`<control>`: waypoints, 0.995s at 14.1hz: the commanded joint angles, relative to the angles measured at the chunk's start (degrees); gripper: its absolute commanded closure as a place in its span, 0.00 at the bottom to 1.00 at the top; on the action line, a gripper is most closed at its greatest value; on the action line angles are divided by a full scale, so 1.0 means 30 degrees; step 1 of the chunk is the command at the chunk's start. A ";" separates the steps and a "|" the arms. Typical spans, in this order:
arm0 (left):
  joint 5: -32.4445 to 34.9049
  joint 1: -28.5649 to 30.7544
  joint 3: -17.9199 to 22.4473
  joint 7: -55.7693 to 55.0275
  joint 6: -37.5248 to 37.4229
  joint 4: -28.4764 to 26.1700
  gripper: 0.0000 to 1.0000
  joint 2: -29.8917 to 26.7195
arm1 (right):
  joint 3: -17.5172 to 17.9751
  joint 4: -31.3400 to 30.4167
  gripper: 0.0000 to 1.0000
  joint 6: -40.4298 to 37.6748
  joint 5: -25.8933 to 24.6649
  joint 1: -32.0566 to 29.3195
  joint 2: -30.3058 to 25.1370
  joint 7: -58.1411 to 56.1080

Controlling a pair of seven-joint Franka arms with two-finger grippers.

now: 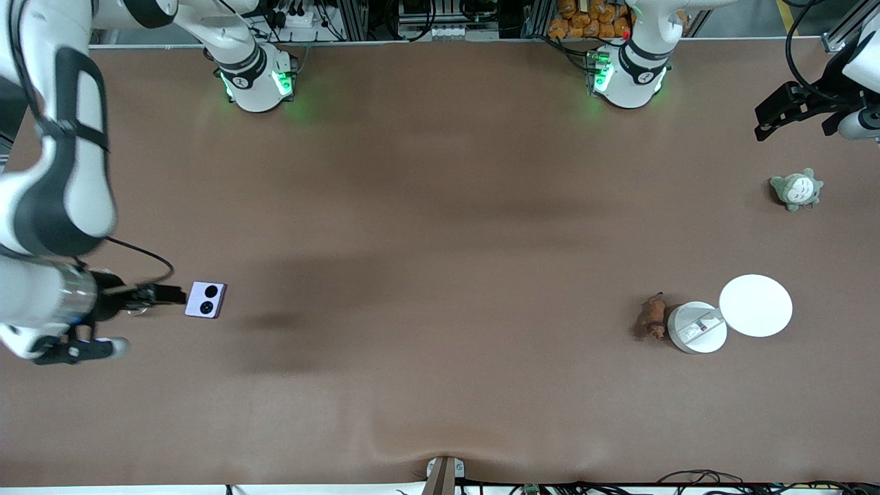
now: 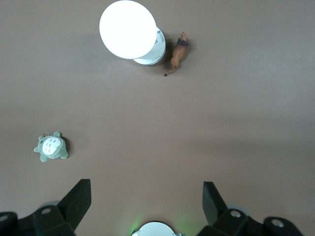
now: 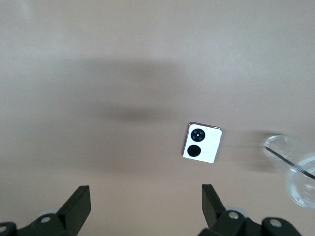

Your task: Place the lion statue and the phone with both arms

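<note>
The lion statue (image 1: 652,316) is a tiny reddish-brown figurine lying on the table beside a white round container, toward the left arm's end. It also shows in the left wrist view (image 2: 178,51). The phone (image 1: 205,300), pale lavender with two black lenses, lies flat toward the right arm's end and shows in the right wrist view (image 3: 202,142). My right gripper (image 1: 155,320) hangs open and empty above the table beside the phone (image 3: 146,196). My left gripper (image 1: 770,117) is open and empty, high over the table's left-arm end (image 2: 146,196).
A white round container (image 1: 696,328) with a label touches the lion, and a white round disc (image 1: 755,305) leans over it. A grey-green plush (image 1: 796,189) lies farther from the front camera. A clear round object (image 3: 295,172) lies beside the phone.
</note>
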 commanded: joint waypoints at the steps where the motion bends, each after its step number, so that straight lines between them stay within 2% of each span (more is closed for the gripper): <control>1: 0.0277 -0.0238 0.0135 0.0302 0.0293 -0.0403 0.00 -0.0413 | 0.0037 0.0077 0.00 -0.1621 -0.0146 -0.0175 -0.1615 -0.0267; 6: -0.0659 -0.0004 0.0135 0.0332 0.0439 -0.0022 0.00 0.0172 | 0.0211 -0.0359 0.00 -0.5376 -0.0147 -0.0702 -0.6119 0.1688; 8: -0.1274 0.0026 0.0164 0.0332 0.0820 -0.0139 0.00 0.0144 | 0.0388 -0.2197 0.00 -0.5616 -0.0205 -0.0733 -0.8373 0.1929; 11: -0.1277 -0.0004 0.0135 0.0361 0.0792 -0.0169 0.00 0.0143 | 0.0213 -0.6907 0.00 -0.4099 -0.0264 -0.0733 -1.2036 0.1901; 12: -0.1277 0.0025 0.0135 0.0448 0.0762 -0.0082 0.00 0.0173 | 0.0387 -0.8230 0.00 -0.3686 -0.0786 -0.0733 -1.2773 0.1900; 13: -0.1277 0.0026 0.0135 0.0623 0.0733 -0.0023 0.00 0.0202 | 0.0969 -0.8997 0.00 -0.3479 -0.1836 -0.0646 -1.3041 0.1900; 14: -0.1248 0.0026 0.0135 0.0741 0.0733 0.0065 0.00 0.0202 | 0.2047 -0.9034 0.00 -0.3593 -0.2890 -0.0762 -1.3044 0.1755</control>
